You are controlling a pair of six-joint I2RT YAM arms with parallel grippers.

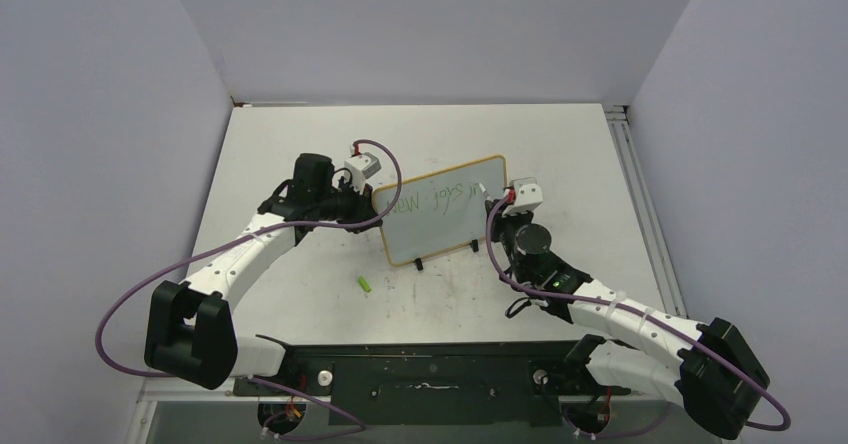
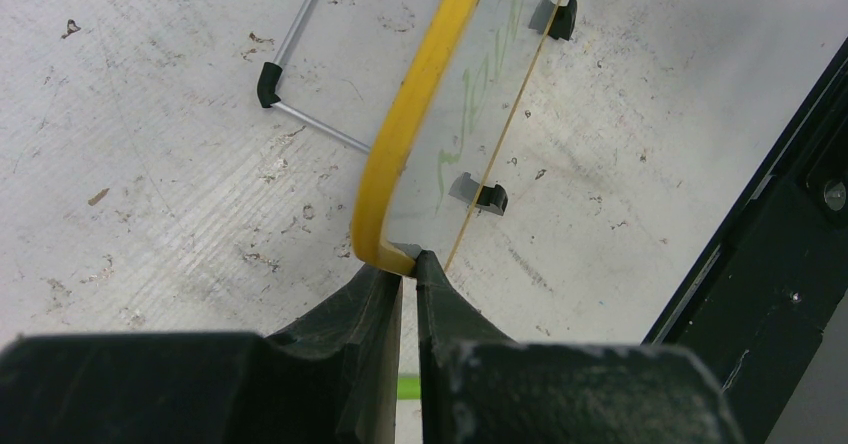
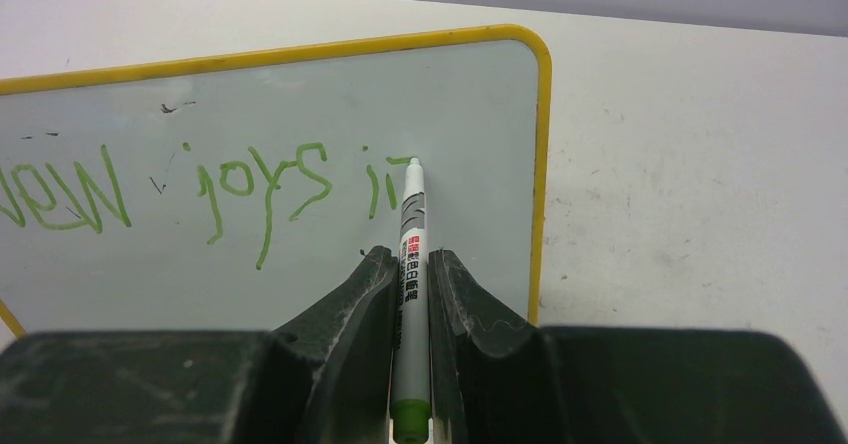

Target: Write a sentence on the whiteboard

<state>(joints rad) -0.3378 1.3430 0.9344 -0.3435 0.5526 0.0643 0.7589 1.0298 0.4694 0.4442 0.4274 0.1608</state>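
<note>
The whiteboard with its yellow frame stands tilted on two black feet mid-table. My left gripper is shut on the board's left corner. Green writing, the sentence, reads "New joys i" with a stroke begun after it. My right gripper is shut on a grey marker with a green end. The marker's tip touches the board just right of the last letters. In the top view the right gripper sits at the board's right edge.
A green marker cap lies on the table in front of the board. A thin metal rod stand shows behind the board. The black base rail runs along the near edge, and grey walls close in the table.
</note>
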